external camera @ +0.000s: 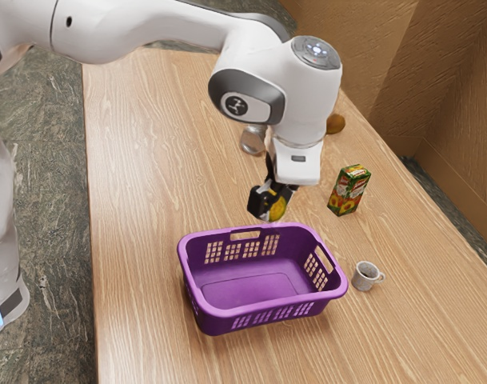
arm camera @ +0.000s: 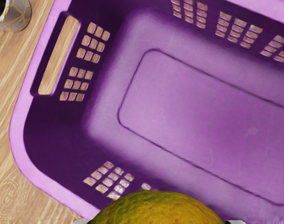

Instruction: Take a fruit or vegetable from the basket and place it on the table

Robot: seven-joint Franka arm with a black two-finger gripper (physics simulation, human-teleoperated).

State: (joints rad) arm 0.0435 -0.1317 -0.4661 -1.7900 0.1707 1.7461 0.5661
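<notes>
My black gripper (external camera: 270,205) hangs just beyond the purple basket's (external camera: 263,301) far long rim in the exterior view, raised above the table. Between its two fingers is a yellow-green fruit (external camera: 274,210), gripped from both sides. The wrist view has the rounded top of the fruit (arm camera: 158,208) at its lower edge, with the gripper (arm camera: 158,221) touching it on either side. Past the fruit, the basket (arm camera: 202,107) shows its inner floor and slotted walls. The fruit's underside is hidden in the wrist view.
On the wooden table (external camera: 147,200), a juice carton (external camera: 349,190) stands beyond the basket and a mug (external camera: 366,276) beside its right end in the exterior view. Farther back are a silvery object (external camera: 253,140) and a brown round item (external camera: 335,124).
</notes>
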